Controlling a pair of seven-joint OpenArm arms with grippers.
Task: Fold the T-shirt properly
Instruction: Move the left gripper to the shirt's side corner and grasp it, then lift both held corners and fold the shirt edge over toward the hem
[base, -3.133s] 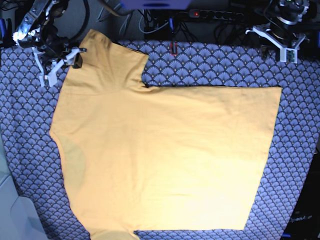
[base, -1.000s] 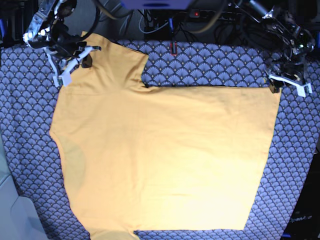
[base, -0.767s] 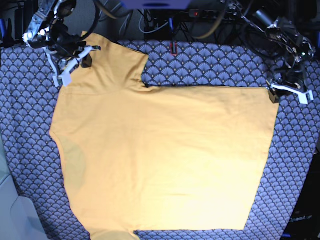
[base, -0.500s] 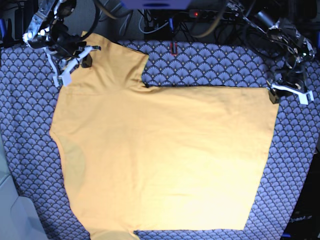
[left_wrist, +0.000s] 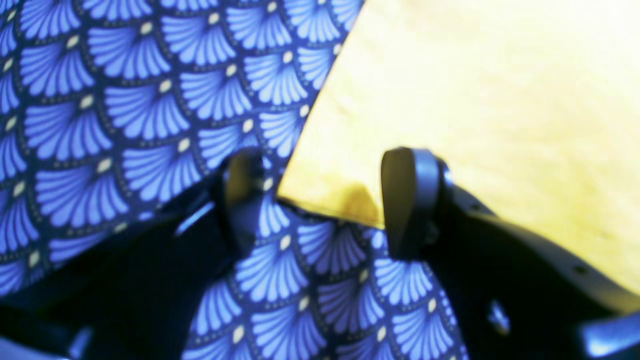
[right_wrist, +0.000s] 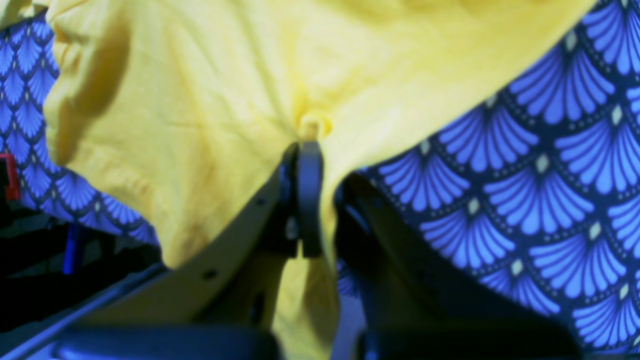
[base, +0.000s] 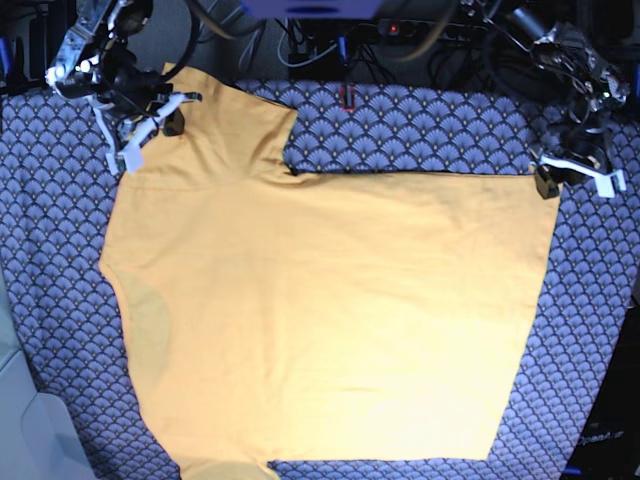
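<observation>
Two grippers are set at the soft, limp T-shirt (base: 330, 310). Its sleeve is pinched by the right gripper (right_wrist: 305, 150); its hem corner is straddled by the spread left gripper (left_wrist: 320, 200), the best hold.

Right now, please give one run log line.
right gripper: shut on T-shirt sleeve | left gripper: open, straddling hem corner | tablecloth: underneath

The right pincer (right_wrist: 306, 150) is clamped tight on a pinch of the shirt (base: 330, 310). The left pincer (left_wrist: 320, 200) stands low with jaws wide apart, straddling a shirt corner.
</observation>
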